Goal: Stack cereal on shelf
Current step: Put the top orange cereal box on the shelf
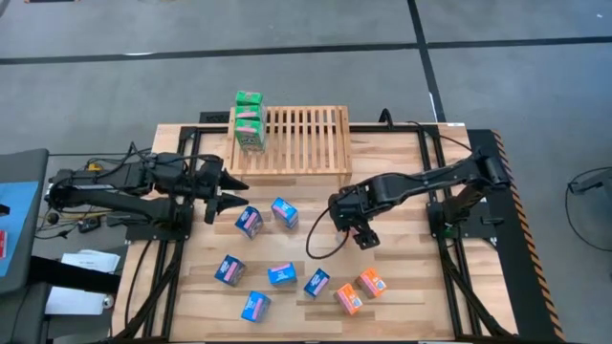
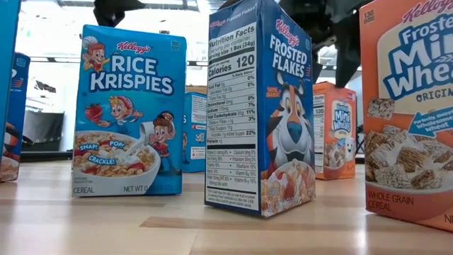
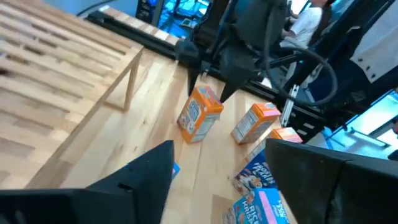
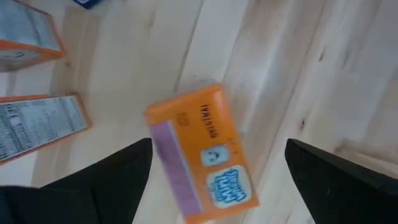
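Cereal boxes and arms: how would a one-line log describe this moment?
shelf: green boxes stacked | left gripper: open, empty | right gripper: open above orange box

My overhead feed is evenly lit, with only soft shadows on the light-wood plank table (image 1: 402,287). At table height, bright windows behind wash out the background, while the blue Rice Krispies cardboard box (image 2: 129,113) reads sharp. The right wrist feed is smeared; the orange cardboard box (image 4: 202,152) shows blurred print.
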